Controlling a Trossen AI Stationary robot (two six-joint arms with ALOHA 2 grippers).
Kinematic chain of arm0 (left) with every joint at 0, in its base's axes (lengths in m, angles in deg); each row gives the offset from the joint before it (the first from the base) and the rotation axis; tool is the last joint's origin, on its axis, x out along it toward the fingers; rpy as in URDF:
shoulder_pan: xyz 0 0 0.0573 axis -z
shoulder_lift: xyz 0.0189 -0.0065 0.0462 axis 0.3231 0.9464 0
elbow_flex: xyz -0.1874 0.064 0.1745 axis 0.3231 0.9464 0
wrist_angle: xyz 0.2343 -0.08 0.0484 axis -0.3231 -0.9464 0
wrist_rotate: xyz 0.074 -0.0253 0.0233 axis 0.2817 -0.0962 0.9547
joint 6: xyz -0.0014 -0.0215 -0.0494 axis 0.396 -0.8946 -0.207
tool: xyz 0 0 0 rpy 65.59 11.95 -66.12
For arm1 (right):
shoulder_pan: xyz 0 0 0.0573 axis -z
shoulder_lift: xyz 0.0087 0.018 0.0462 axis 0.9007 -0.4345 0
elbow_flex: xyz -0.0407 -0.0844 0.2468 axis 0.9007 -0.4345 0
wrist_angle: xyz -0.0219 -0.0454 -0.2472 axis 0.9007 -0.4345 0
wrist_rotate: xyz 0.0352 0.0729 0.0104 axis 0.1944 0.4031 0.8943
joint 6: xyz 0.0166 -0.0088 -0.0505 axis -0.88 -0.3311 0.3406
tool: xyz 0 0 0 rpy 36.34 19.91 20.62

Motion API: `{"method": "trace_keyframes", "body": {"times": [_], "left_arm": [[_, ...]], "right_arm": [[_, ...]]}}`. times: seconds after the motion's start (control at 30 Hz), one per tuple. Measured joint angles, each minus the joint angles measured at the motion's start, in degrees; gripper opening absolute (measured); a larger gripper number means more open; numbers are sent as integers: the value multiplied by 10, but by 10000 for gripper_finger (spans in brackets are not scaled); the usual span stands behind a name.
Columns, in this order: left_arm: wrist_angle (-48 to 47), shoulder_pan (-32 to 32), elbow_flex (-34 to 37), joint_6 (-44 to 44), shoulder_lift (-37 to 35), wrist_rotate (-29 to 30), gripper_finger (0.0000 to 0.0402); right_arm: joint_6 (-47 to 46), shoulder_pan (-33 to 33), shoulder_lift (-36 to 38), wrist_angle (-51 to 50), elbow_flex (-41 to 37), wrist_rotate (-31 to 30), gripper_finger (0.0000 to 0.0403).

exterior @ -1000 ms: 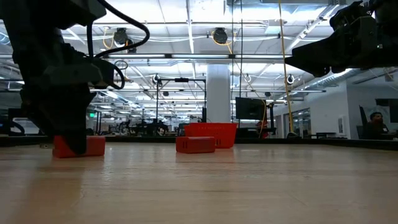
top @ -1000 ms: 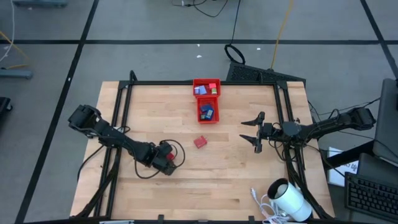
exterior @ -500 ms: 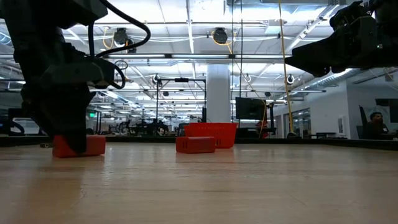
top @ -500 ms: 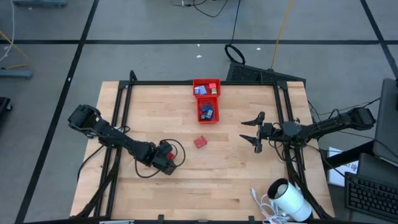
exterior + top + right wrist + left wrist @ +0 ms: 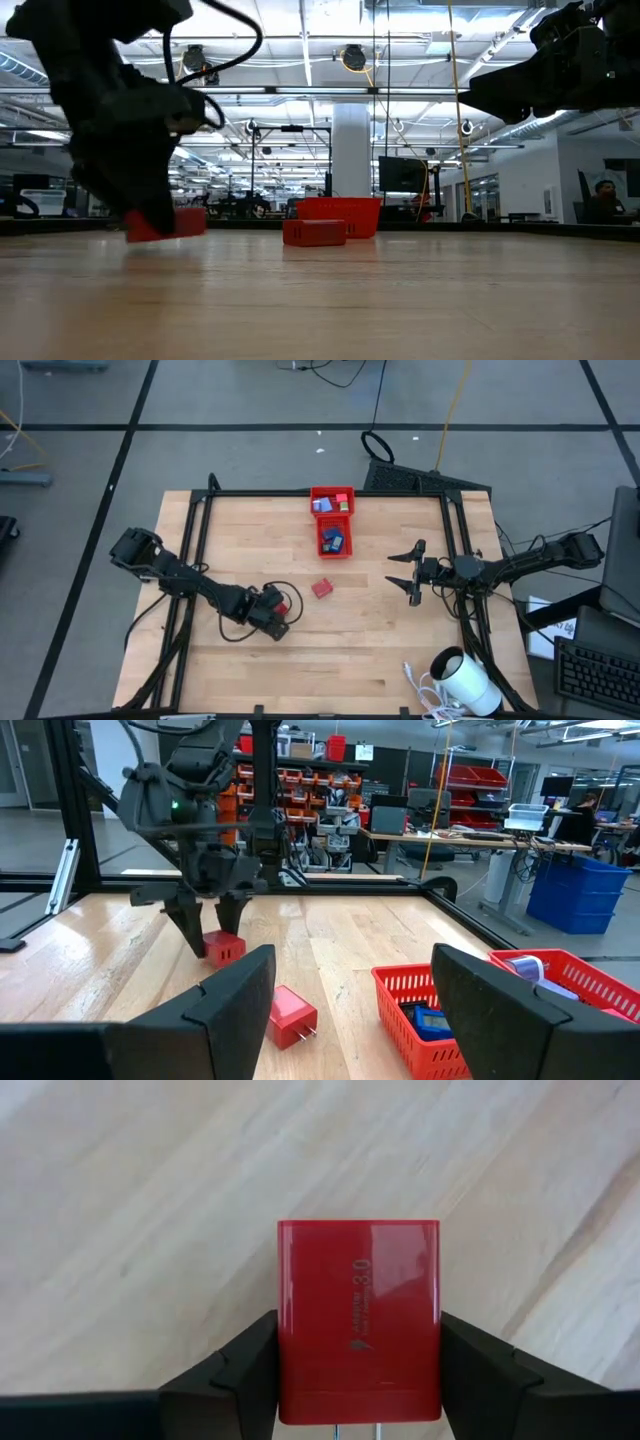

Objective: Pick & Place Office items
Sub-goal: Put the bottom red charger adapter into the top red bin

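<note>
My left gripper (image 5: 276, 607) is shut on a red charger block (image 5: 358, 1310) printed "3.0", over the table's near-left part; the low view shows the block (image 5: 166, 223) tilted and just off the wood. A second red charger (image 5: 321, 589) lies flat on the table right of it, prongs showing in the right wrist view (image 5: 291, 1016). The red two-compartment tray (image 5: 333, 522) at the far middle holds several small blue and red items. My right gripper (image 5: 402, 572) hovers open above the table's right part, fingers pointing left, touching nothing. My left gripper pinches the red charger block between its two fingers, one finger (image 5: 245, 1375) on each narrow side face, at the prong end (image 5: 358, 1405). The fingers come from above, slanting toward the table's right. The block is lifted just clear of the table and tilted.
A black frame (image 5: 330, 493) runs along the table's far, left and right sides. A big white cylinder with cable (image 5: 468, 682) lies at the near right corner. A black cable loops on the wood beside my left gripper. Bare wood spreads across the near middle.
My left gripper, shut on the red block, has risen a little and moved toward the table's right. The block stood on the table before; now it is lifted just clear and tipped. The right arm has kept still.
</note>
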Motion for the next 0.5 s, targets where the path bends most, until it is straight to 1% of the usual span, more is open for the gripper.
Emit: {"method": "trace_keyframes", "body": {"times": [0.33, 0.5], "left_arm": [[39, -25, -1, 85, -53, 37, 216], [84, -46, -1, 164, -95, 67, 212]], "right_arm": [[0, 0, 0, 0, 0, 0, 263], [0, 0, 0, 0, 0, 0, 263]]}}
